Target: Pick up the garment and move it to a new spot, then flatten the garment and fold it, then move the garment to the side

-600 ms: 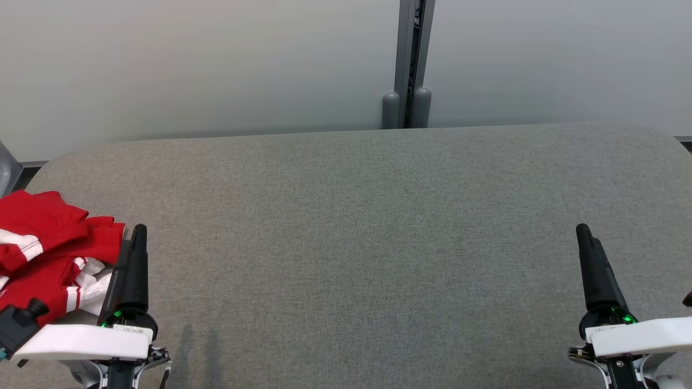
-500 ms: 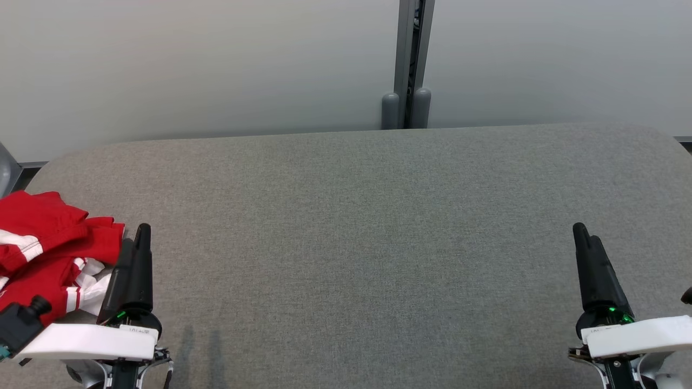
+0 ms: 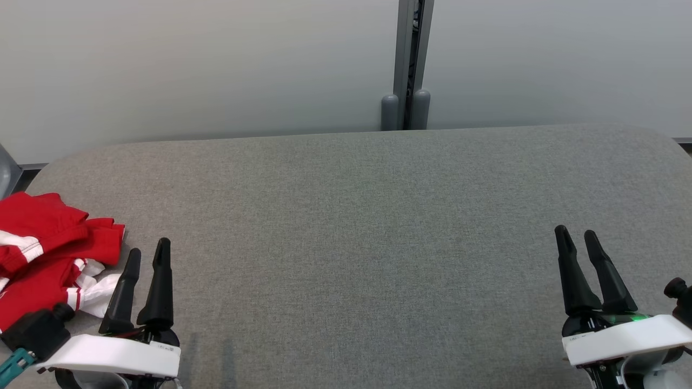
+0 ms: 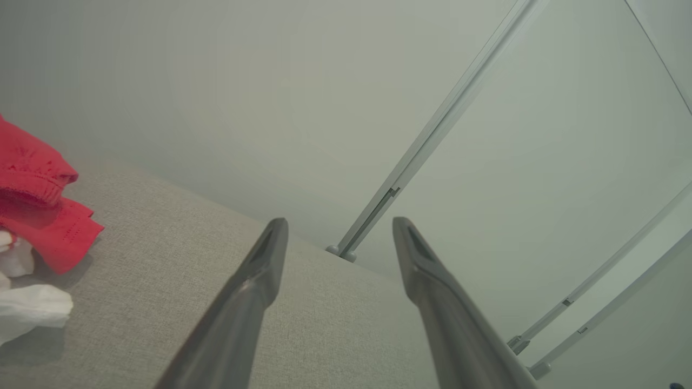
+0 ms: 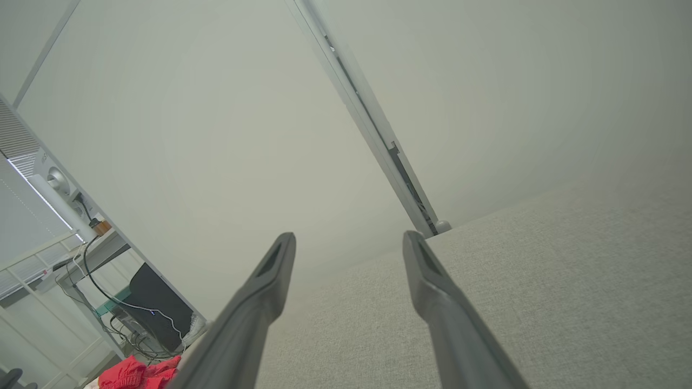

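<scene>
The garment (image 3: 46,254) is a crumpled red piece with white stripes and white lining, lying at the left edge of the grey table (image 3: 357,227). It also appears as the garment (image 4: 38,205) at the left of the left wrist view and small as the garment (image 5: 138,373) in the right wrist view. My left gripper (image 3: 147,253) hovers open just right of it, fingers apart and holding nothing. My right gripper (image 3: 576,235) stands open near the table's right front, far from the cloth. Both wrist views show their fingers (image 4: 259,281) (image 5: 432,286) spread with only air between.
A pale partition wall with a grey post (image 3: 406,65) runs along the table's far edge. A desk with cables and a dark bin (image 5: 146,308) stands off to the left beyond the table. The wide grey fabric top lies between my two grippers.
Both grippers have rolled so their two fingers now show apart side by side. The left one has shifted right, away from the garment's edge; the right one moved slightly left.
</scene>
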Tool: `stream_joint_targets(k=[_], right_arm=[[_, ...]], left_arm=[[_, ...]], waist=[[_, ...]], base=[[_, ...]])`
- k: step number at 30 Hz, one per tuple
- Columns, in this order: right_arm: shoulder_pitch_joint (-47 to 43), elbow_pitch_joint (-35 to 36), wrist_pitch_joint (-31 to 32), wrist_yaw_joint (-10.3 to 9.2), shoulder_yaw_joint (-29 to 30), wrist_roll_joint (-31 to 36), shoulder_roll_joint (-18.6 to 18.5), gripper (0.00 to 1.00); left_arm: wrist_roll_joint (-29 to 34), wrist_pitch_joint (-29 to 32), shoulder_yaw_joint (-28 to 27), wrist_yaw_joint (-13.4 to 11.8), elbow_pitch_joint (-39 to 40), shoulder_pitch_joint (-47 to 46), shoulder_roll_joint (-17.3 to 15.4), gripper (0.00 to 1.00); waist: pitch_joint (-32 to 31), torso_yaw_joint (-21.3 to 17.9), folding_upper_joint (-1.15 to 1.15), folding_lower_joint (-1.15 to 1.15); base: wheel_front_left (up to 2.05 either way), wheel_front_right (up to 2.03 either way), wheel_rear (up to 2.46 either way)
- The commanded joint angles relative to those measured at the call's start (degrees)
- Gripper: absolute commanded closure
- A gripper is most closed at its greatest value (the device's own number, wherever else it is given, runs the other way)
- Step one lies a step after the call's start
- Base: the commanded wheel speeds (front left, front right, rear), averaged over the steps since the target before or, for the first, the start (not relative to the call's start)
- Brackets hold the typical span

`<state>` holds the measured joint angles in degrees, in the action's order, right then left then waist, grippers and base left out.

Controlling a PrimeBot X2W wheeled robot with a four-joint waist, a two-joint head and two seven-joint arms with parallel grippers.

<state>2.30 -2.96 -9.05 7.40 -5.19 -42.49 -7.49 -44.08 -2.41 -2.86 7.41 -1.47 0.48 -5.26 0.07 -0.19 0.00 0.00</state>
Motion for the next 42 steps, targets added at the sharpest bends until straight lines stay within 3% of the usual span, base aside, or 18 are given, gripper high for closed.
stream_joint_targets(k=[1, 15, 42], right_arm=[[1.2, 0.3, -0.6, 0.11, -0.1, 2.5, -0.7, 0.00], [1.0, -3.2, -2.0, 0.12, 1.0, 15.5, -0.3, 0.00], [2.1, -10.0, -4.3, 0.14, 2.1, 29.9, 0.8, 0.00]], left_arm=[[2.3, -0.7, 0.3, 0.1, 0.4, -0.2, -0.8, 0.00], [12.2, -3.8, 2.1, -0.2, -4.0, 0.7, -0.8, 0.00], [26.6, -8.8, 3.7, -1.4, -8.5, 0.0, -1.1, 0.00]], waist=[[0.0, 0.0, 0.00, 0.00], [-0.5, -0.3, 0.00, 0.00], [-0.9, -0.4, 0.00, 0.00]], base=[[0.00, 0.00, 0.00], [0.00, 0.00, 0.00], [0.00, 0.00, 0.00]])
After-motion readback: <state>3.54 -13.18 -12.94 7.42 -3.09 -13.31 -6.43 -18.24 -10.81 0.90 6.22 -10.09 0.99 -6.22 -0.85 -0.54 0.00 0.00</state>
